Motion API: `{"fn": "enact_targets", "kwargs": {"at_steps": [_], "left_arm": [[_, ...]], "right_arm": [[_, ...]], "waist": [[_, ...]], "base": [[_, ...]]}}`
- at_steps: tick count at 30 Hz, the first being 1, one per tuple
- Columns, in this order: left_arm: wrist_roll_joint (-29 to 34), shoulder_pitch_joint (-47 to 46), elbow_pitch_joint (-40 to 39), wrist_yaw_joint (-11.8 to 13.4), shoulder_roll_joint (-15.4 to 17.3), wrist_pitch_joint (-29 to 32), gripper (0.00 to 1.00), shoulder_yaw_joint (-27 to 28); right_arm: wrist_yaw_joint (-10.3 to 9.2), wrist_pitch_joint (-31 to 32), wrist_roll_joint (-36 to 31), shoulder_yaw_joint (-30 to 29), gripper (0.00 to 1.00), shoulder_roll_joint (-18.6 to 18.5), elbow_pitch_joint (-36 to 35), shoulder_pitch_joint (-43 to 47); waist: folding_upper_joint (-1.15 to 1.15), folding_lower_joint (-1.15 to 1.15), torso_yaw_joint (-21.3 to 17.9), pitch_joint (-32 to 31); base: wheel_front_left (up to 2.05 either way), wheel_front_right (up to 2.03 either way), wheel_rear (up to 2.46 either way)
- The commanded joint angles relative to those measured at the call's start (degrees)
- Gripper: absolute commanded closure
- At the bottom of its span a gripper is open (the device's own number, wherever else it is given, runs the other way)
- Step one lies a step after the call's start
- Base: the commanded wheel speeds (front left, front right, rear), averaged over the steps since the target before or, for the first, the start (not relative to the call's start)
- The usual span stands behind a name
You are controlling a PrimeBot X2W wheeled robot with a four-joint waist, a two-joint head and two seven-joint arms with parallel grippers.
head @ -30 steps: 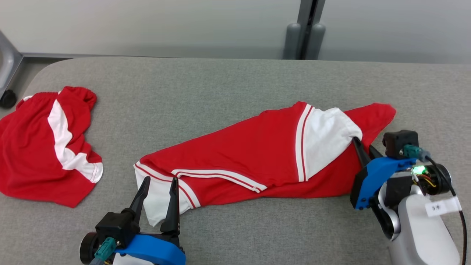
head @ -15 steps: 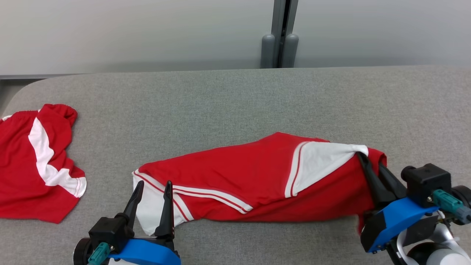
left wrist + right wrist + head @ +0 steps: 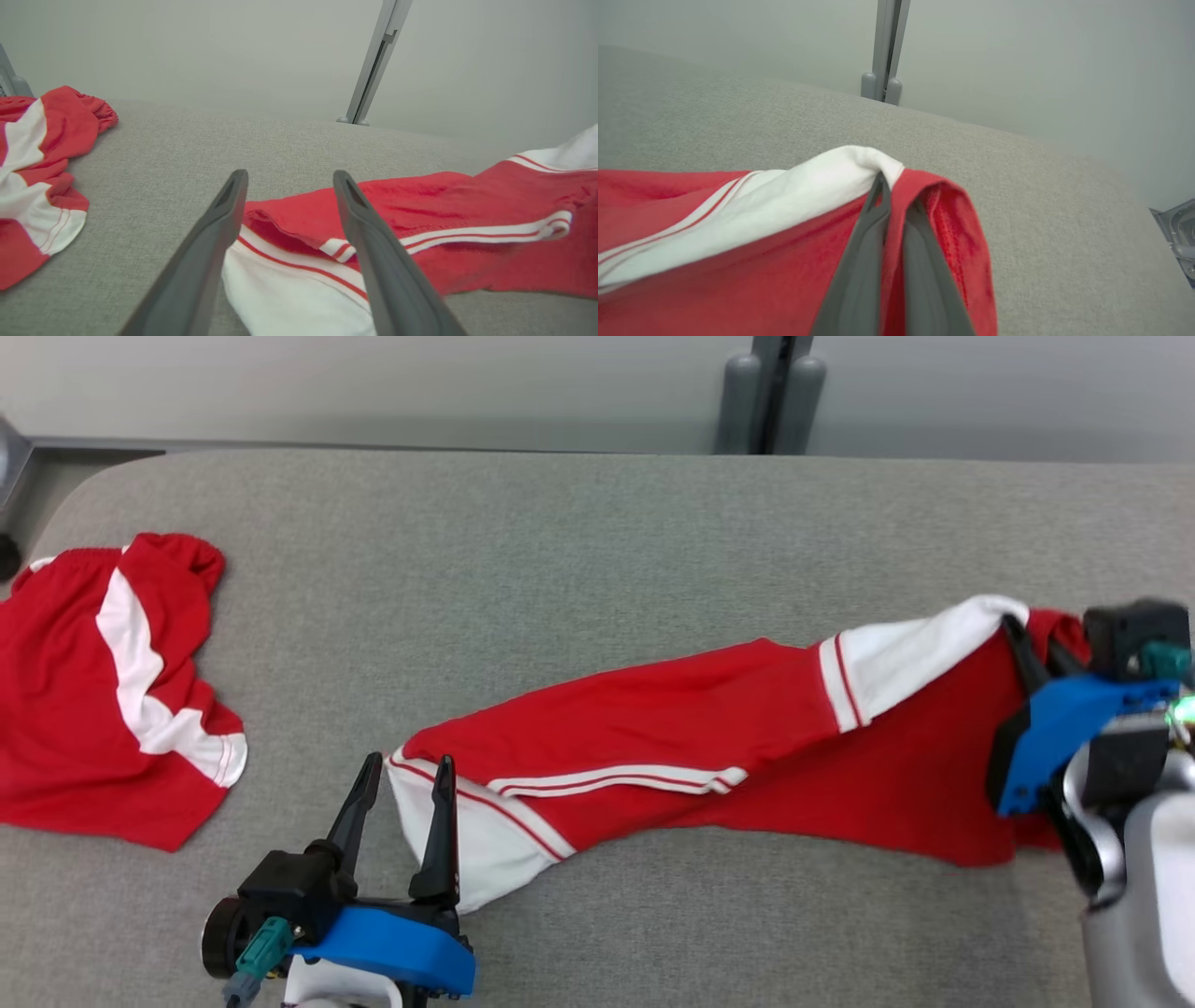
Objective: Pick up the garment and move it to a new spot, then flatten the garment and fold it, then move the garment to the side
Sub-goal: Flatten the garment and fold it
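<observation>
The garment (image 3: 700, 728), red with white panels and stripes, lies stretched in a long band across the grey table (image 3: 560, 541). My right gripper (image 3: 1027, 630) is shut on its right end, pinching the white and red fabric and holding that end raised; the right wrist view shows the closed fingers (image 3: 894, 191) buried in a fold of the garment (image 3: 738, 242). At the near left my left gripper (image 3: 409, 765) stands open, its fingers on either side of the garment's white corner. The left wrist view has that corner (image 3: 299, 284) between the spread fingers (image 3: 289, 176), ungripped.
A second red and white garment (image 3: 103, 691) lies crumpled at the table's left edge, also visible in the left wrist view (image 3: 32, 154). A grey post (image 3: 770, 392) stands behind the table's far edge. Bare grey table stretches along the back and the near middle.
The head camera has shifted. My right gripper has pulled the garment's right end outward, so the bunched garment is now drawn out into a longer, thinner band. The left gripper stays open at the white corner.
</observation>
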Motion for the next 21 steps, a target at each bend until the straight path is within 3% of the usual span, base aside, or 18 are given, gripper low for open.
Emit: {"fn": "enact_targets", "kwargs": {"at_steps": [1, 10, 11, 12, 13, 21], "left_arm": [[0.0, -1.4, 0.4, -0.3, -0.2, -0.5, 0.00, -0.2], [0.0, -4.9, 2.8, -1.5, -0.8, -1.7, 0.00, -1.1], [0.0, -5.3, 3.1, -1.6, -1.0, -1.9, 0.00, -1.2], [0.0, -5.7, 3.4, -1.7, -1.1, -2.1, 0.00, -1.3], [0.0, -6.0, 3.7, -1.7, -1.2, -2.1, 0.00, -1.4], [-0.8, -8.3, 6.5, -2.2, -1.1, -2.7, 0.00, -0.9]], "right_arm": [[0.01, -0.7, -0.6, 0.4, 1.00, -1.2, 4.6, -4.5], [0.01, -5.5, -3.1, 3.8, 1.00, -4.5, 26.4, -22.3], [0.01, -6.8, -3.7, 3.8, 0.90, -4.3, 28.2, -23.8], [0.01, -8.2, -4.2, 3.8, 0.50, -4.0, 30.1, -24.9], [0.01, -9.3, -4.7, 3.8, 0.00, -3.6, 31.9, -25.8], [0.01, -19.2, -5.6, 4.2, 0.00, -1.4, 40.6, -28.8]], "waist": [[0.00, 0.00, 1.5, 1.5], [0.00, 0.00, 4.8, 4.9], [0.00, 0.00, 5.0, 5.2], [0.00, 0.00, 5.1, 5.3], [0.00, 0.00, 5.2, 5.3], [0.00, 0.00, 3.1, 4.2]], "base": [[0.00, 0.00, 0.00], [0.00, 0.00, 0.00], [0.00, 0.00, 0.00], [0.00, 0.00, 0.00], [0.00, 0.00, 0.00], [0.00, 0.00, 0.00]]}}
